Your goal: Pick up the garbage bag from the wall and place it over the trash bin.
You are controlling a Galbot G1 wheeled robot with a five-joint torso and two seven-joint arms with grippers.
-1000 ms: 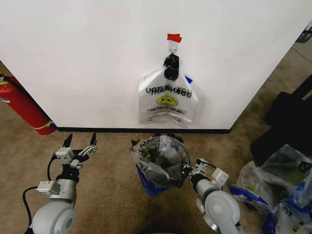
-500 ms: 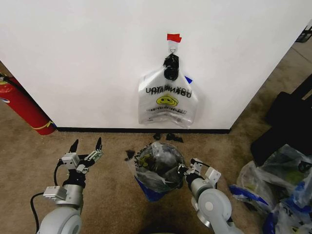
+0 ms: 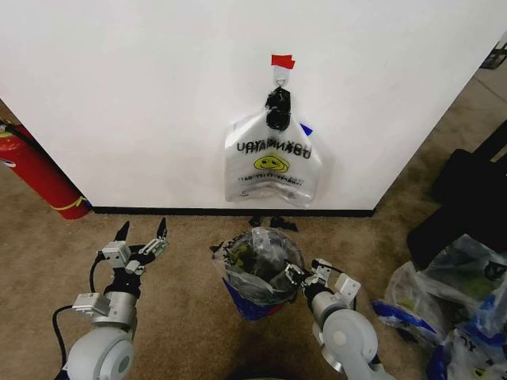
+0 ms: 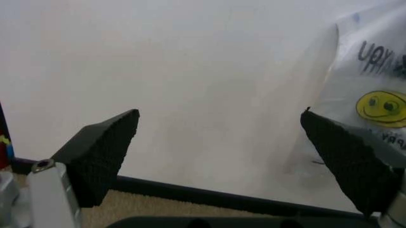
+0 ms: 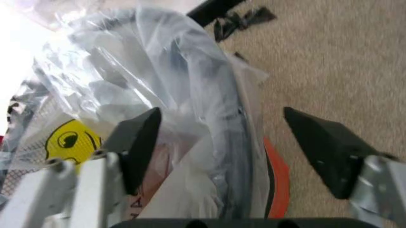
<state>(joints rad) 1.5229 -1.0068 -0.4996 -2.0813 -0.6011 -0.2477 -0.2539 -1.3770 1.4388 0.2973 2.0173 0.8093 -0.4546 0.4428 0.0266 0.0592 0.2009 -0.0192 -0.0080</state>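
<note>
Two grippers: both low over the carpet (image 3: 182, 317), either side of the bin.
Room: white wall (image 3: 142, 95) with black baseboard (image 3: 190, 211); red fire extinguisher (image 3: 36, 174) far to the bin's left; heap of stuffed bags (image 3: 451, 301) well to the bin's right.
Wall hook: behind the bin, under red tape (image 3: 283, 61), holds a whitish smiley-face bag (image 3: 272, 162).
Bin (image 3: 257, 297): on the carpet near the baseboard, red base showing.
Garbage bag (image 3: 261, 261): thin clear plastic, blue at the lower edge, crumpled over and into the bin's rim.
Left gripper (image 3: 141, 239): to the bin's left, fingers wide apart, holding nothing, facing the wall.
Right gripper (image 3: 299, 277): at the bin's right rim, fingers spread wide beside the plastic, gripping nothing.
</note>
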